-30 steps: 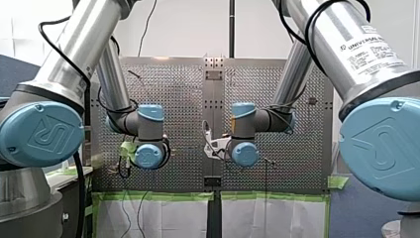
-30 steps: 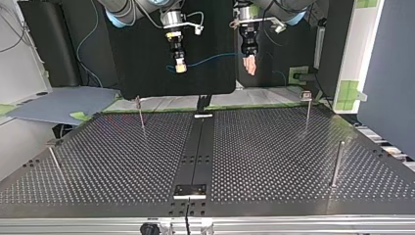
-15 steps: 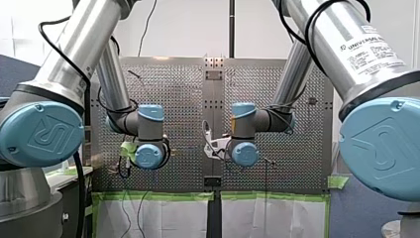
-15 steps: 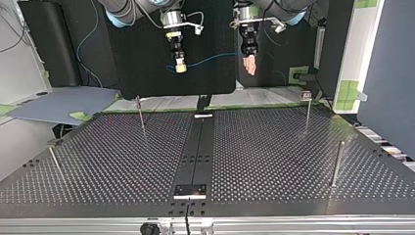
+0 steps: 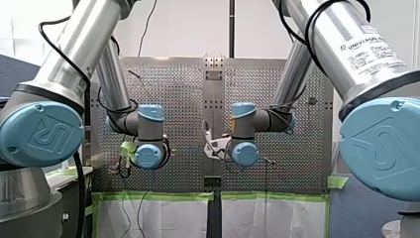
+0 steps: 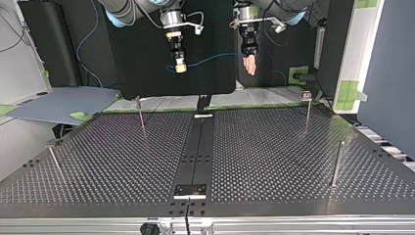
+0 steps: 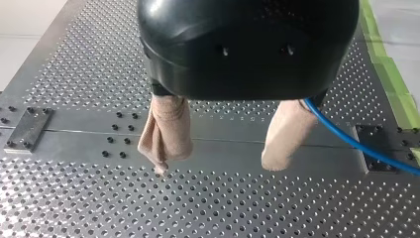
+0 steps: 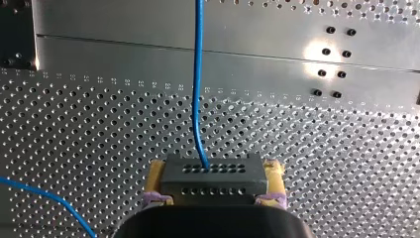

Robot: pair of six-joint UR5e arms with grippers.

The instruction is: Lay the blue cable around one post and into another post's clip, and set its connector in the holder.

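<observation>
right end effector point(image 8: 214, 174) is clamped on the connector point(image 8: 213, 181) well above the surface point(image 6: 274, 147), the blue cable point(image 8: 198, 89) running from it past my left end effector point(image 7: 219, 163), whose pads point(image 7: 166, 134) gape empty, so i judge the unguided slack may swing and miss a post point(image 6: 335, 164) on lowering.

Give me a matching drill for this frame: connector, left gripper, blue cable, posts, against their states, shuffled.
Things:
1. connector
2. left gripper
3. blue cable
4. posts

States:
A. upright on the table, no cable around them
B. runs through the air, off the table
C. fingers open, beige pads apart
D. clamped between the yellow pads of the right gripper

Pairs: 1-D, 2-C, 3-B, 4-A
</observation>
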